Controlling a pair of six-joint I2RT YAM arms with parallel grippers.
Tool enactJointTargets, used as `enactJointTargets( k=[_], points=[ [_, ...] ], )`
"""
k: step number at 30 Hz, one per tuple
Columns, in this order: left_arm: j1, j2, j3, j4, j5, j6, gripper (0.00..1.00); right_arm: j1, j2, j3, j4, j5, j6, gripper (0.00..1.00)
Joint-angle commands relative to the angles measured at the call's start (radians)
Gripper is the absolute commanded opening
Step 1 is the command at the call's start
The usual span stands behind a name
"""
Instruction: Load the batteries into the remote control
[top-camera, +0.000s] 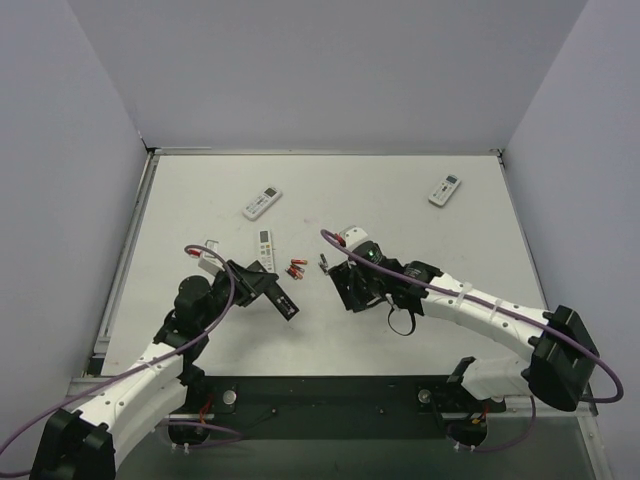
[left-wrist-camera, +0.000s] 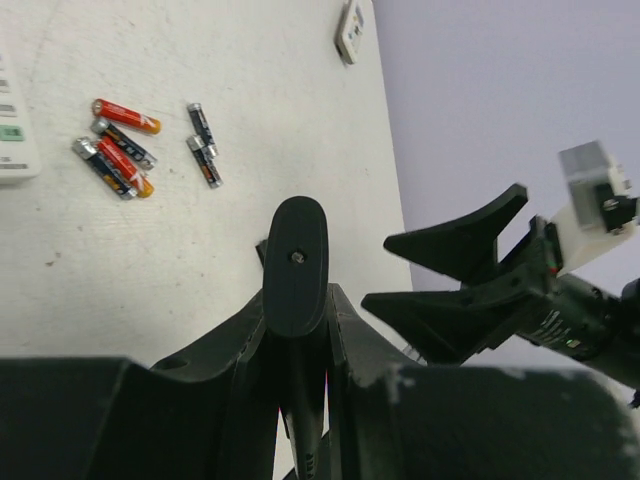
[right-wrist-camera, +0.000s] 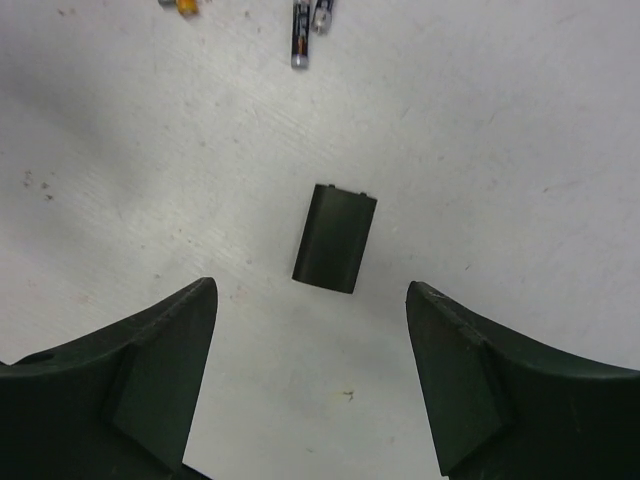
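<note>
Gripping black remote (left-wrist-camera: 296, 255) with left hand (top-camera: 267, 288), long axis diagonal. Hovering open right hand (right-wrist-camera: 310, 300) over cover (right-wrist-camera: 335, 238). Print on batteries (left-wrist-camera: 120, 155) too small to read.

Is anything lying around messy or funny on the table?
Yes. A black battery cover lies alone on the table, off any remote. The batteries are scattered in a loose pile, pointing different ways, beside a white remote.
</note>
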Motion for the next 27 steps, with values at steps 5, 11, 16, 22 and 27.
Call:
enactJointTargets(
  k=[5, 11, 16, 22, 27],
  points=[
    [0.010, -0.050, -0.010, -0.101, -0.106, 0.024, 0.00, 0.004, 0.076, -0.066, 0.076, -0.080, 0.186, 0.71],
    [0.013, -0.046, -0.024, 0.061, -0.041, 0.009, 0.00, -0.016, 0.054, -0.018, 0.210, -0.413, 0.124, 0.81],
    [0.013, -0.026, 0.004, 0.183, 0.049, -0.007, 0.00, -0.033, 0.060, 0.020, 0.319, -0.701, 0.155, 0.87],
    [0.013, -0.012, 0.044, 0.350, 0.146, -0.041, 0.00, -0.071, 0.065, 0.020, 0.449, -0.866, 0.238, 0.87],
    [0.013, -0.012, 0.070, 0.454, 0.199, -0.062, 0.00, -0.091, 0.094, 0.019, 0.546, -0.970, 0.288, 0.80]
  ],
)
